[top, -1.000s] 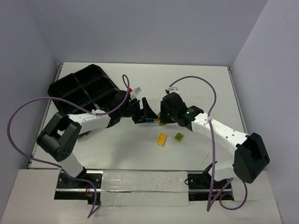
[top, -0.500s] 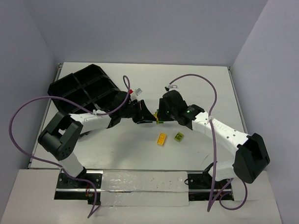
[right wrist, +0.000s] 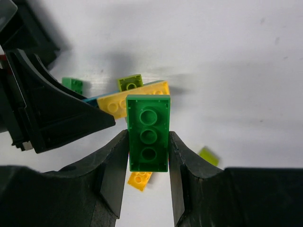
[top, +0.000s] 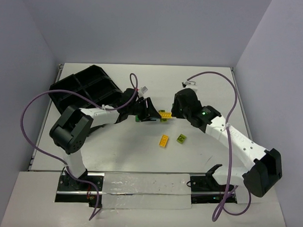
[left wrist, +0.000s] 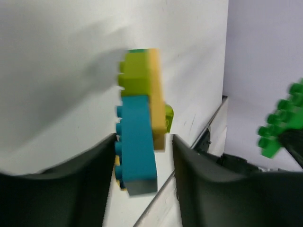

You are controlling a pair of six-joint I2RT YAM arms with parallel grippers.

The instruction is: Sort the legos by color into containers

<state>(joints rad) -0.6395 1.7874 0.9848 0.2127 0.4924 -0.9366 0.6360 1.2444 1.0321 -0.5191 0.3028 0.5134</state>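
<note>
Green brick (right wrist: 148,139) is pinched between the fingers of the right end effector (right wrist: 147,151), hollow underside facing the wrist cam. It's off the right side of the tray (top: 63,85), not in any compartment yet. Right beside it, a touch closer to the tray, the left end effector (left wrist: 143,142) is opening around a clump (left wrist: 139,132) of cyan, yellow and lime bricks stuck together. Green brick and clump look apart, so I read this as breaking a stack down into single colours.

Further from the tray, on the bare bench (top: 115,152), sit a loose yellow brick (top: 163,140) and a lime brick (top: 181,139), near each other but not touching. A small green brick (right wrist: 72,84) lies flat on the bench on the tray side of the clump.

How I'd do this step: back the two end effectors straight away from each other so nothing snags. Then carry the green one to the tray and get low over one compartment before letting go, since these probably bounce. The small green brick belongs in that same compartment. The clump is the harder bit. The left gripper looks like it spans two colours, so the right side should grab just one brick at the free end and peel rather than twist. Can't tell from above whether any compartment already holds bricks.
</note>
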